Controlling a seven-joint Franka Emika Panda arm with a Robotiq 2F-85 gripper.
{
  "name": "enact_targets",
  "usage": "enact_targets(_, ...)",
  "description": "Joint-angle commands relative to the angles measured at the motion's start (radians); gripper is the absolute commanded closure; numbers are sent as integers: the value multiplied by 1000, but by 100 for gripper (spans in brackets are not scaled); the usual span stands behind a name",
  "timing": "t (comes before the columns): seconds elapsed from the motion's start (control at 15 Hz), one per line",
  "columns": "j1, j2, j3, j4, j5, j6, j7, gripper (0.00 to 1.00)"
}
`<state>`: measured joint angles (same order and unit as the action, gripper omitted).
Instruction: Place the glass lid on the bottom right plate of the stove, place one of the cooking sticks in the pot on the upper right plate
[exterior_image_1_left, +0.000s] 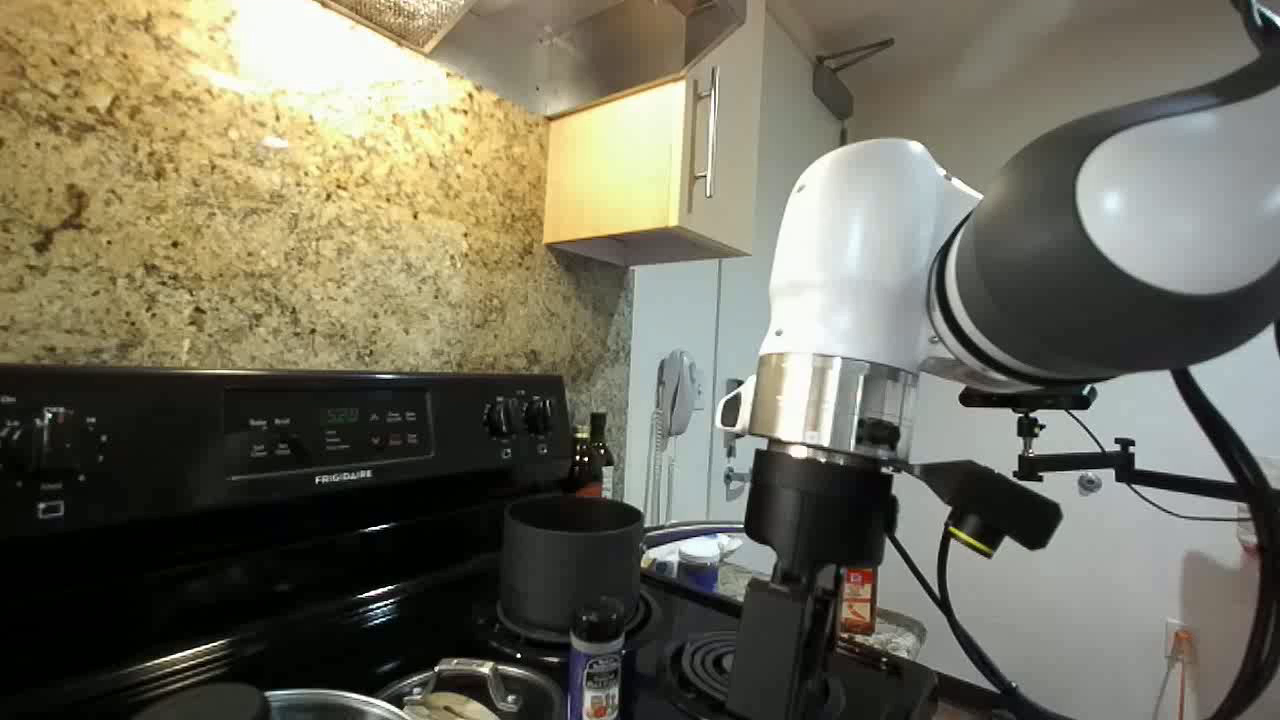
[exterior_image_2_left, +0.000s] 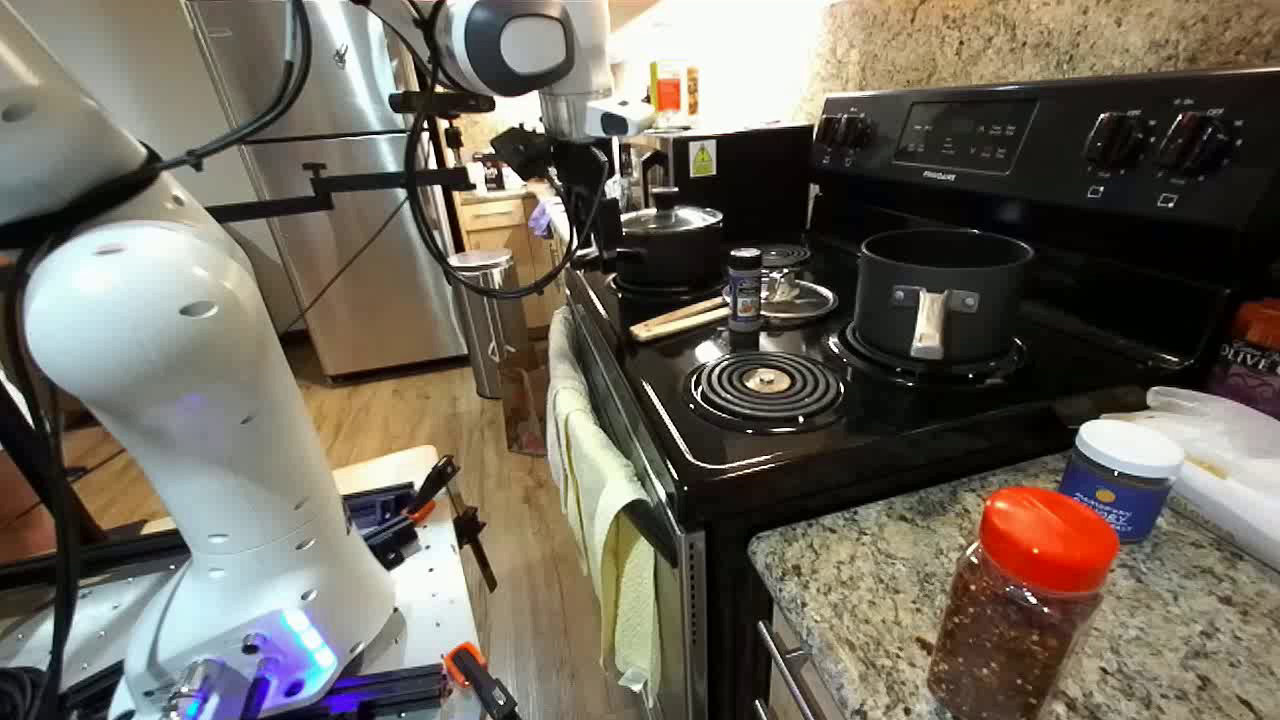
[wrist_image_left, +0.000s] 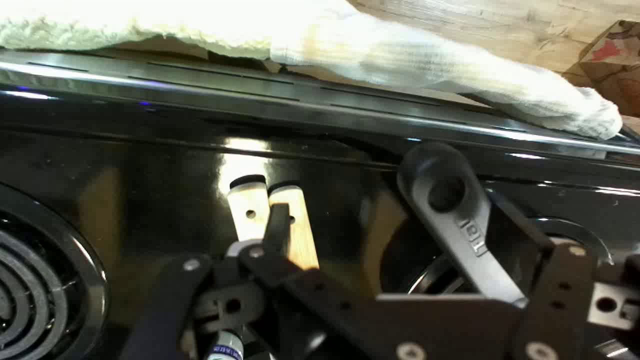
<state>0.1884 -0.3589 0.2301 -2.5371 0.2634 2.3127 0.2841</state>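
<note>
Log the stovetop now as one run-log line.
gripper: open, nothing gripped | mid-stove glass lid, pot-covering glass lid: neither on bottom right coil | wooden cooking sticks: outside uncovered pot | both placements pending

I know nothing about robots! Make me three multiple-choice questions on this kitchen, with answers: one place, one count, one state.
1. Where is the pale-handled pot?
A. On the floor
B. On a rear burner
C. On the granite counter

2. How many wooden sticks show in the wrist view?
A. Two
B. Five
C. None

3. What state is that pot in?
A. Tipped on its side
B. Upright, lid on
C. Upright, uncovered

1: B, it sits on a burner close to the back panel.
2: A, two pale ends with holes lie side by side.
3: C, its inner wall shows in an exterior view.
</note>
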Motion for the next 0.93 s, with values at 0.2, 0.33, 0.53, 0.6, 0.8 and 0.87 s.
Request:
enact_targets(0.2,4,0,-5,1,-2,-2,1,0)
enact_targets(0.33,3,4,-8,11,-1,-4,-2,0)
enact_targets(0.53,-22,4,0,34,-53,-3,32,0)
enact_targets(0.6,-28,3,-2,46,-65,-5,33,0)
enact_targets(0.8,-56,17,-4,97,-134,-20,37,0)
enact_targets(0.87,-64,28,-9,118,-152,-27,31,0)
